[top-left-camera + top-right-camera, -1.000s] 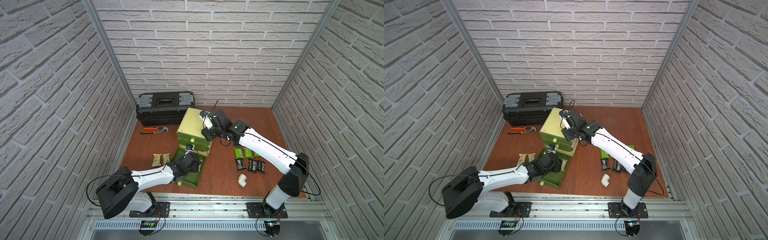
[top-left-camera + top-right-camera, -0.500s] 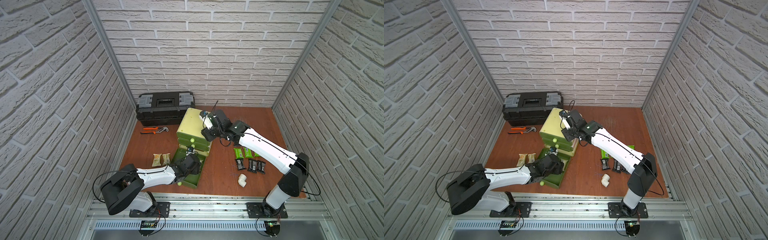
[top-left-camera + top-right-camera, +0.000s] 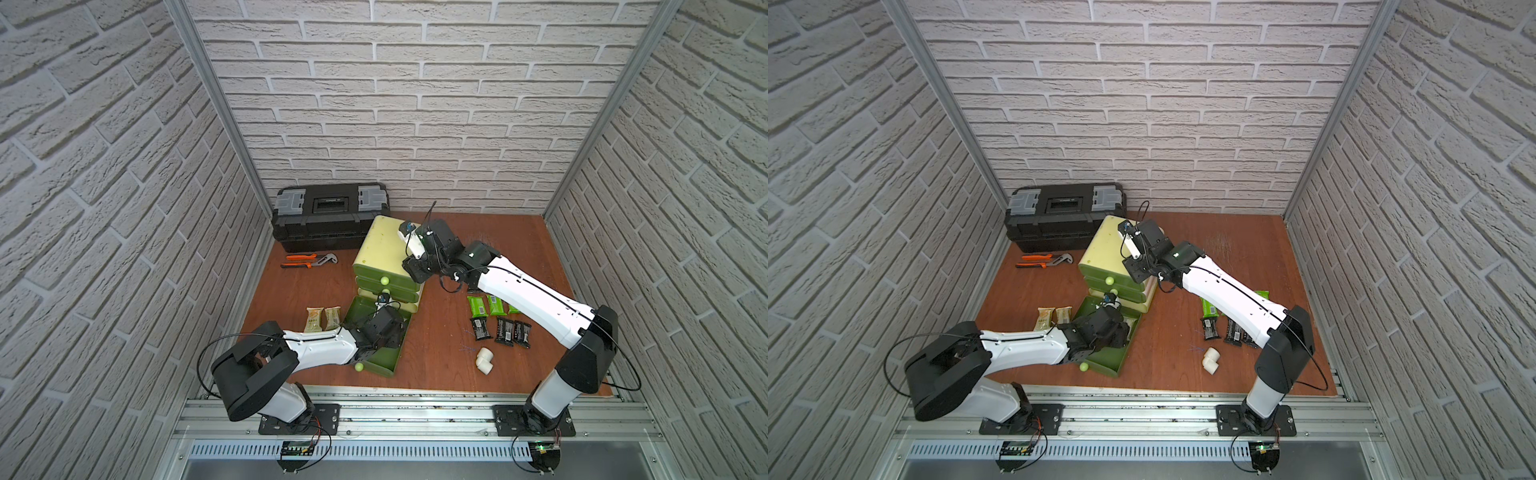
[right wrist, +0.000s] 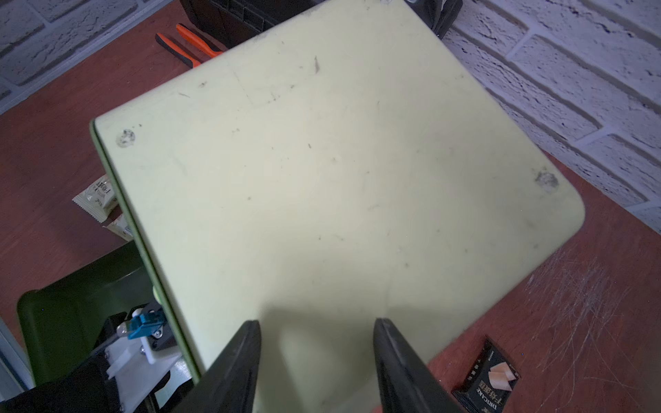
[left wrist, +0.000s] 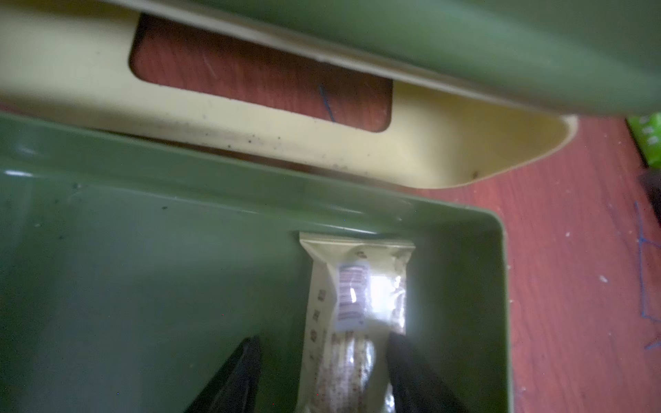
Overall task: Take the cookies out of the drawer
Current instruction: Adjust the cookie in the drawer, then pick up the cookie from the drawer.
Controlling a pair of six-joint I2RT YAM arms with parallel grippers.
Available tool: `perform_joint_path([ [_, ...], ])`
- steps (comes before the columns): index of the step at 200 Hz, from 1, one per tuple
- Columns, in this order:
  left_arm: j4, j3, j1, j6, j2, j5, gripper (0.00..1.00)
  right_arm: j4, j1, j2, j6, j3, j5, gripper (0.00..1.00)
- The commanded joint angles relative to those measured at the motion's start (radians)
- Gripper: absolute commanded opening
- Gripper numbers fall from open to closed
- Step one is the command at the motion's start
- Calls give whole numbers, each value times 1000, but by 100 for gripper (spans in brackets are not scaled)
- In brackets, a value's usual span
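Note:
The green drawer (image 3: 384, 368) lies pulled out on the floor in front of the pale cabinet (image 3: 380, 245). My left gripper (image 5: 323, 354) reaches into it, open. Its fingers (image 5: 400, 361) straddle a beige cookie packet (image 5: 354, 314) lying along the drawer's side wall (image 5: 499, 304); one finger touches the packet, the other stands apart from it. Two beige cookies (image 3: 323, 318) lie left of the drawer. Green cookies (image 3: 476, 305) and black cookies (image 3: 503, 330) lie to its right. My right gripper (image 4: 316, 332) hangs open just over the cabinet top (image 4: 322, 161), holding nothing.
A black toolbox (image 3: 330, 216) stands against the back wall, with orange-handled pliers (image 3: 307, 261) in front of it. A white pipe elbow (image 3: 484, 359) lies near the front right. Brick walls close in on three sides. The cabinet's two upper drawers (image 3: 384, 282) are shut.
My left gripper has pushed further into the drawer, its elbow swinging right, and its jaws have narrowed around the beige packet. The right arm has not moved.

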Motion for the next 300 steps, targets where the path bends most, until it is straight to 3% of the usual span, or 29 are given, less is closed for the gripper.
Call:
perform_joint_path([
  [1, -175, -6, 7, -41, -32, -83, 55, -35, -2, -6, -12, -31, -8, 55],
  [53, -249, -5, 14, -31, -123, -167, 53, -32, -1, -6, -8, -35, -12, 55],
  [84, -116, -27, 1, 67, -181, -157, 72, -29, -1, -10, -11, -36, -6, 56],
  [106, -85, -37, 28, 130, -197, -100, 77, -28, -1, -15, -10, -38, -6, 56],
  [125, -96, -36, 68, 184, -188, 17, 79, -30, -1, -15, -13, -39, -7, 56],
  [152, -133, -34, 123, 231, -180, 136, 80, -27, -1, -14, -12, -38, -10, 56],
  [204, -176, -7, 161, 301, -136, 226, 81, -31, -1, -9, -14, -31, -15, 56],
  [261, -212, 39, 182, 339, -74, 193, 80, -34, -1, -13, -19, -30, -14, 56],
  [300, -206, 78, 184, 363, -12, 199, 70, -35, -1, -12, -18, -31, -15, 56],
])
